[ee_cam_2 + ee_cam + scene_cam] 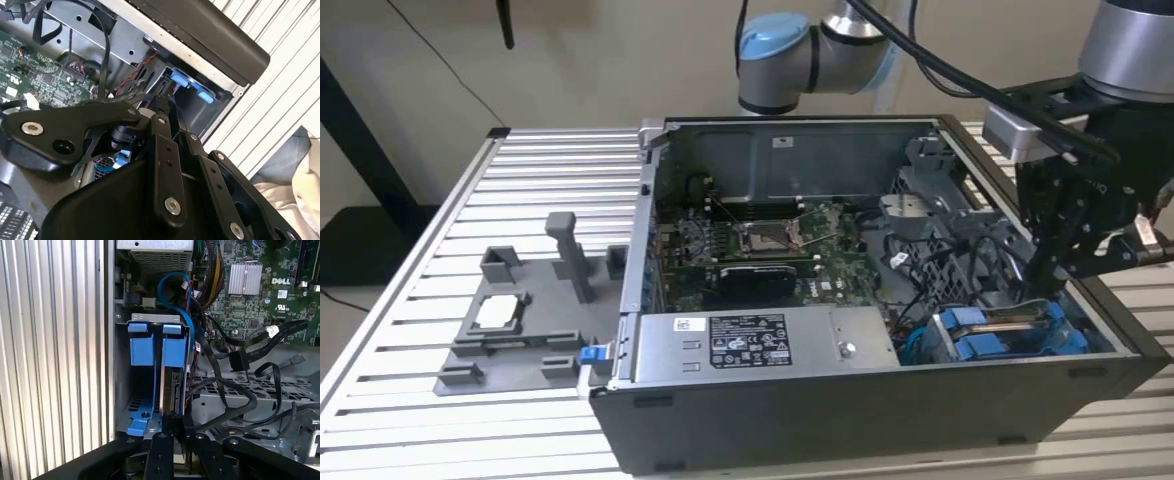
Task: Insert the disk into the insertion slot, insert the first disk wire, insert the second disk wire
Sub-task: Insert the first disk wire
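Observation:
The disk (173, 390) stands on edge in its blue carrier (172, 347), fully down in the insertion slot (150, 318) of the grey drive cage. My gripper (175, 422) is shut on something thin at the disk's end, most likely a disk wire's connector. In the exterior view the gripper (1042, 290) reaches down into the case's corner on the exterior view's right, just above the blue carriers (998, 338). Loose black wires with connectors (240, 360) and a blue cable (172, 287) hang beside the cage, none plugged into the disk.
A second blue carrier (140, 347) sits in the neighbouring bay. The power supply (747, 345), motherboard (767, 240) and case walls surround the cage. A grey plastic tray with posts (520, 330) holding a small chip (498, 312) lies on the slatted table (400, 300).

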